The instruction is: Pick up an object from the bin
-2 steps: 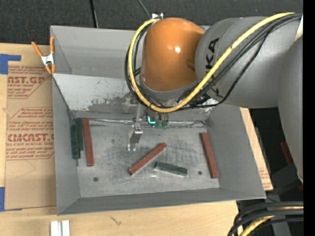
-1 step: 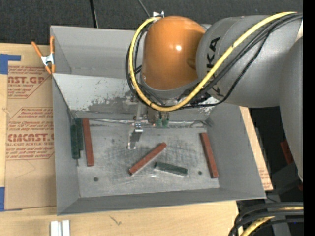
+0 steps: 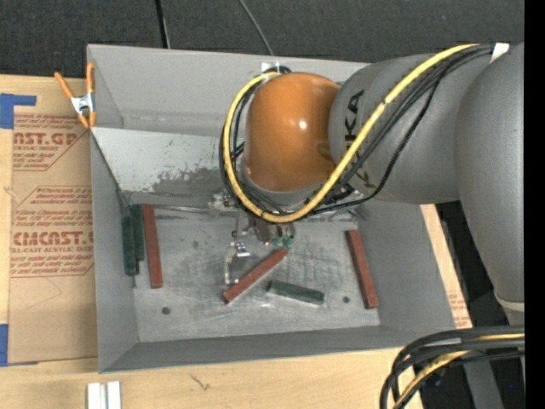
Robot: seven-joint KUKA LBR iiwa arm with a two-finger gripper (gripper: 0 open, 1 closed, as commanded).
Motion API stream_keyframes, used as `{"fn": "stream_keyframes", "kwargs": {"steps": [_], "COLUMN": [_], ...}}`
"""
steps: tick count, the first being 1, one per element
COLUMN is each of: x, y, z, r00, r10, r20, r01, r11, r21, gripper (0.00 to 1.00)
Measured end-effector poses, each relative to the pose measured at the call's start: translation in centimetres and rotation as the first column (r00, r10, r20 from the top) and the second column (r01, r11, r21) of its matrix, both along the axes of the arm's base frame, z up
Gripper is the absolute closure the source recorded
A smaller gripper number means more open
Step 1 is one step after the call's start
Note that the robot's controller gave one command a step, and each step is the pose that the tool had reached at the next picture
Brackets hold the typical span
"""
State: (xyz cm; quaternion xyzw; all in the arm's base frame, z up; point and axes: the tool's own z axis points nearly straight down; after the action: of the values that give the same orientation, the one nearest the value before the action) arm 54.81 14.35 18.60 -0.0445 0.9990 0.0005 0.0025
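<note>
My gripper point(image 3: 237, 261) hangs below the orange wrist cover, low over the middle of the bin floor. A red-brown bar point(image 3: 254, 277) lies slantwise right beside it, its upper right end tucked under the wrist. Whether the bar is held or merely touched I cannot tell. A short dark green bar point(image 3: 296, 293) lies flat just to the right of the red-brown bar's lower part.
By the left wall a dark green bar point(image 3: 130, 242) and a red-brown bar point(image 3: 152, 247) lie side by side. Another red-brown bar point(image 3: 362, 268) lies along the right wall. The arm covers the bin's upper right.
</note>
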Motion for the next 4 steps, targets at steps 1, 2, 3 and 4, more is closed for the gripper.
{"fn": "stream_keyframes", "kwargs": {"steps": [1, 2, 3, 4], "x": [-1.7, -1.7, -1.8, 1.0], "y": [-4.0, -4.0, -4.1, -3.5], "z": [-11.4, -11.4, -10.7, -7.4], "r00": [0.999, 0.999, 0.999, 0.997], "r10": [0.038, 0.037, 0.039, -0.071], "r20": [-0.012, -0.011, -0.012, -0.001], "r01": [-0.038, -0.037, -0.039, 0.071], "r11": [0.999, 0.999, 0.999, 0.997], "r21": [0.001, 0.001, 0.001, 0.001], "gripper": [1.0, 1.0, 1.0, 1.0]}}
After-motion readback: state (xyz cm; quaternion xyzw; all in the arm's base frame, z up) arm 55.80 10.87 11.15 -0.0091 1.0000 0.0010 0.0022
